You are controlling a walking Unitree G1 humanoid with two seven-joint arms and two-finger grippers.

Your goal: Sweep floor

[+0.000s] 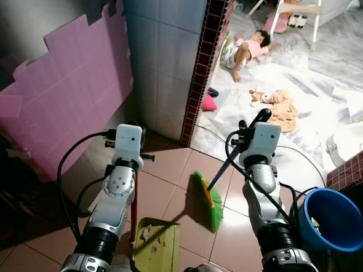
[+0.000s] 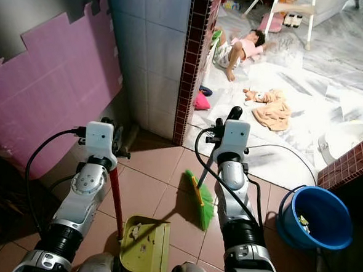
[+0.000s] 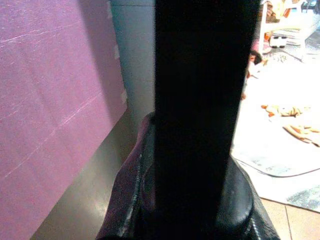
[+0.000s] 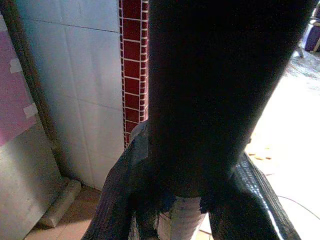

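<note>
Broom slants, bristles floorward, handle up into right pincer (clamped around it); left pincer clasps dustpan handle.

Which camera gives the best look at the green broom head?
The right eye view: the green broom head lies unobstructed on the tiles. The left eye view shows it too. The right wrist view shows the dark handle up close.

Dustpan left of broom; bucket far right

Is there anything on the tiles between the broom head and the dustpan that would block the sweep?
Nothing visible does. The green broom head rests on bare tile just right of the yellow-green dustpan, with a clear strip of floor between them.
</note>
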